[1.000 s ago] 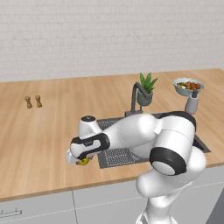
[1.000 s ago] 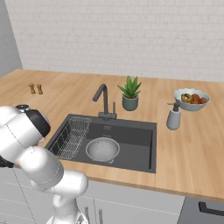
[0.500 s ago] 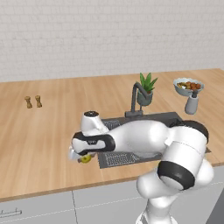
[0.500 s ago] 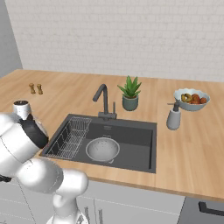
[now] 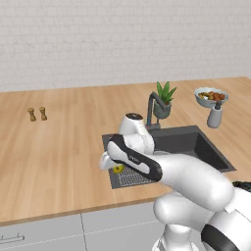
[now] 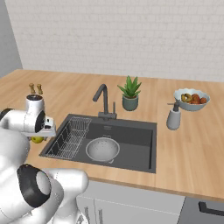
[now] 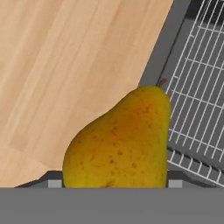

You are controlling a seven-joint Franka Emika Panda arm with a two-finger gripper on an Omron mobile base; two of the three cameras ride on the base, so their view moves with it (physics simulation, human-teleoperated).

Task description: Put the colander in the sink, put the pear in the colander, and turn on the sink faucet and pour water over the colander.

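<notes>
**Inspector A:** The fingers are taken first. In the hand view the pear (image 7: 118, 140) is seen close up between the two tips of the gripper (image 7: 114, 183). The jaws stand wide, about the width of the fruit. Whether the pads are pressed to it cannot be told, since the contact is hidden at the bottom edge.

**Inspector B:** Noted. Direction and axis?

**Inspector A:** The pear lies straight ahead of the fingers, its broad end towards them. Its long axis runs away from the hand, with the narrow top aimed at the wire rack (image 7: 199, 83).

**Inspector B:** And the wider scene?

**Inspector A:** In the left base view the pear (image 5: 117, 168) is seen at the near left edge of the sink (image 5: 206, 147), under the hand, about where counter meets basin. In the right base view the colander (image 6: 103, 149) is shown already seated in the basin, to the right of the fruit (image 6: 37, 139). The sink faucet (image 6: 103, 101) stands at the far rim. A carry to the right is judged to be needed.
</notes>
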